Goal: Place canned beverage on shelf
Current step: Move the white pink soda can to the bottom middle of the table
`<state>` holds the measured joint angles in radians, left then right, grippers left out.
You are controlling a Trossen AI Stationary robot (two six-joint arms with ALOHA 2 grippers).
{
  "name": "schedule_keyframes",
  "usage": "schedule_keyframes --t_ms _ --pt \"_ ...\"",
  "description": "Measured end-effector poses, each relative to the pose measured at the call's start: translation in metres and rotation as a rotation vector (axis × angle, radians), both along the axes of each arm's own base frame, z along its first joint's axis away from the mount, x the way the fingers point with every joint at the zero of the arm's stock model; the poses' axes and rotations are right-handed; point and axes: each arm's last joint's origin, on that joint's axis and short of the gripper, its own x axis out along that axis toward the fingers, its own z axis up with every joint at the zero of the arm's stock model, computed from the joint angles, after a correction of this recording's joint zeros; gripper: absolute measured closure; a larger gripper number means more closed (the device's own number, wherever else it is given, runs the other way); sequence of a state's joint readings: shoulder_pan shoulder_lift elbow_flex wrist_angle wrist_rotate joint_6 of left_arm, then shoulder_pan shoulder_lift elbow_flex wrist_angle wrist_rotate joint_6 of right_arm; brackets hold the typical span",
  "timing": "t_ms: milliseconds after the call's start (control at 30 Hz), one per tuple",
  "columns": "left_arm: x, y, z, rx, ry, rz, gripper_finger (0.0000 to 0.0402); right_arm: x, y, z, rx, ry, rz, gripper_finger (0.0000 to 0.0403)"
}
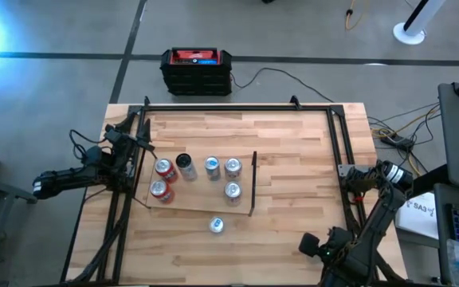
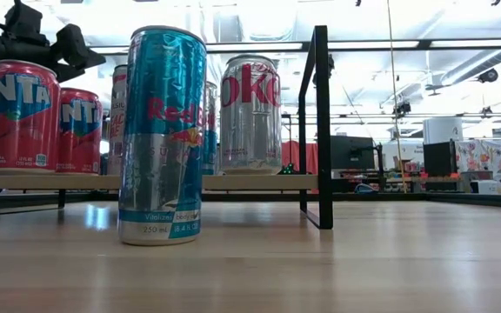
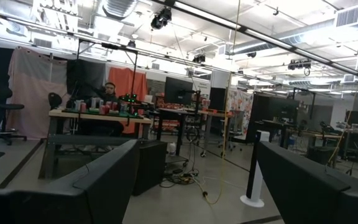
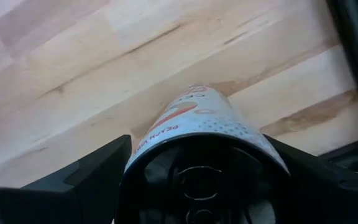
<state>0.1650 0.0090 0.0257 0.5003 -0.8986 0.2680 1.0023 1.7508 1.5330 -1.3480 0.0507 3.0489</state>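
Gripping a peach-labelled can [image 4: 197, 112] between the two dark fingers of the right gripper [image 4: 197, 155], pressed on both its sides; lid end with the pull tab turned to the wrist camera, long axis running away from it toward the pale planks of the tabletop [image 1: 293, 143]; placed at the table's right front corner in the high view [image 1: 313, 243], well apart from the shelf [image 1: 198, 201]. Standing upright on the bare planks just in front of the shelf, a blue and silver Red Bull can [image 2: 162, 135], long axis vertical, label facing the low camera. On the shelf board, six upright cans: two red Fanta cans [image 2: 20, 117] at the left side, a silver Coke can [image 2: 250, 113] near the thin black upright bar [image 2: 322, 122]; the others partly hidden. Left gripper [image 3: 194, 152] at the table's left edge, fingers spread with nothing between, pointing level into the room. Beyond the table, a grey floor with a black box [image 1: 197, 70] and cables; farther, desks, monitors, ceiling lights, and a person [image 3: 109, 93] seated behind a desk.
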Motion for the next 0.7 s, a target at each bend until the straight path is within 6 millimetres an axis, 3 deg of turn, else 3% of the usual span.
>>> schedule_keyframes --t_ms 700 --pt "0.0000 0.0000 0.0000 0.000 0.000 0.000 0.0091 0.0082 -0.0004 -0.0002 0.021 -0.049 -0.032 0.0079"
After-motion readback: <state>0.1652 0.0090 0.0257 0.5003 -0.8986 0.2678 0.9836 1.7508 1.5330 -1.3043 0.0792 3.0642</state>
